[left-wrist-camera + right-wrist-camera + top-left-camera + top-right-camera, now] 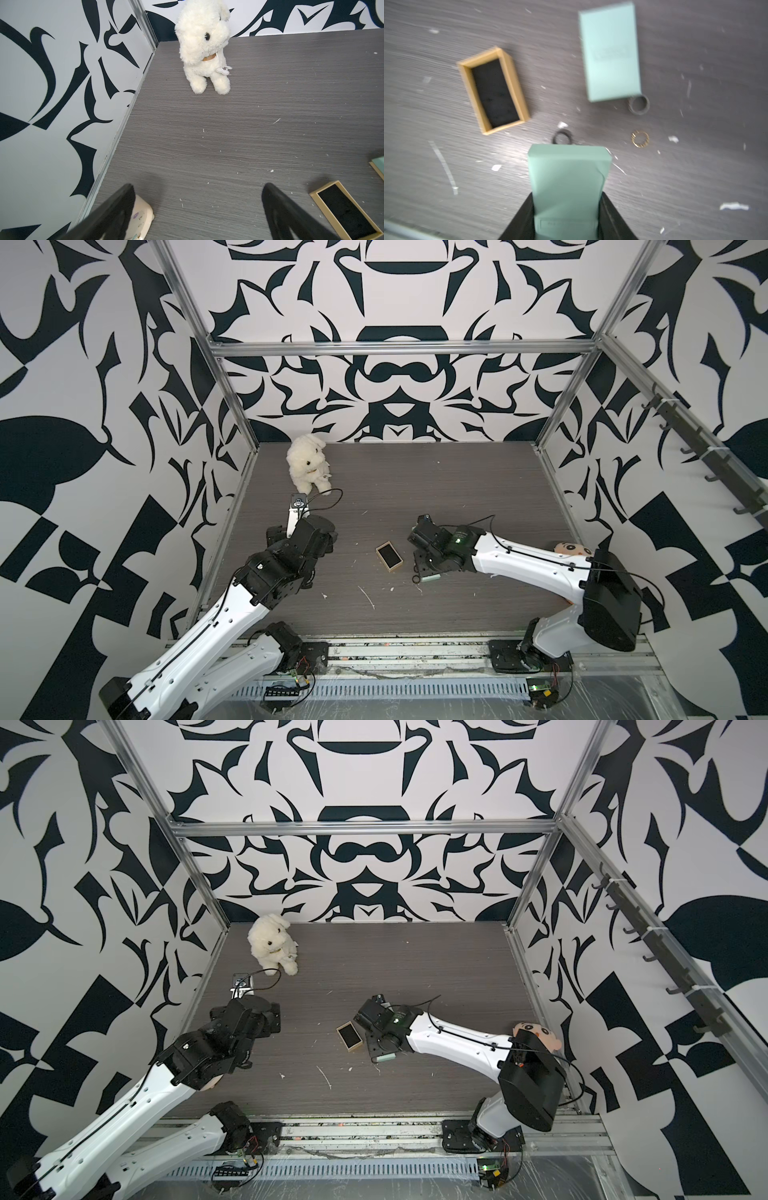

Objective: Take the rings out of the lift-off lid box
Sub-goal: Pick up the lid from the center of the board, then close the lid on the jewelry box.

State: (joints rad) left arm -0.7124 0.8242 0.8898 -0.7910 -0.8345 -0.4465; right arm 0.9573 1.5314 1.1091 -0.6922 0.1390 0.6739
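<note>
The tan box base (pixel 493 90) with black lining lies open and holds no rings; it also shows in both top views (pixel 389 556) (pixel 349 1036) and as the box base (pixel 345 212) in the left wrist view. On the table beside it lie a thin black ring (pixel 562 137), a wide dark grey ring (pixel 639 105) and a pale gold ring (pixel 640 138). My right gripper (pixel 567 196) is shut on a mint box piece (pixel 568 172), held over the table near the black ring. My left gripper (pixel 199 191) is open, with nothing between its fingers, far to the left.
A second mint piece (pixel 610 52) lies flat on the table, touching the grey ring. A white plush dog (pixel 307 466) sits at the back left. A cream toy (pixel 143 216) lies under my left finger. A cartoon-face toy (pixel 567 548) sits behind the right arm. Paper scraps litter the table.
</note>
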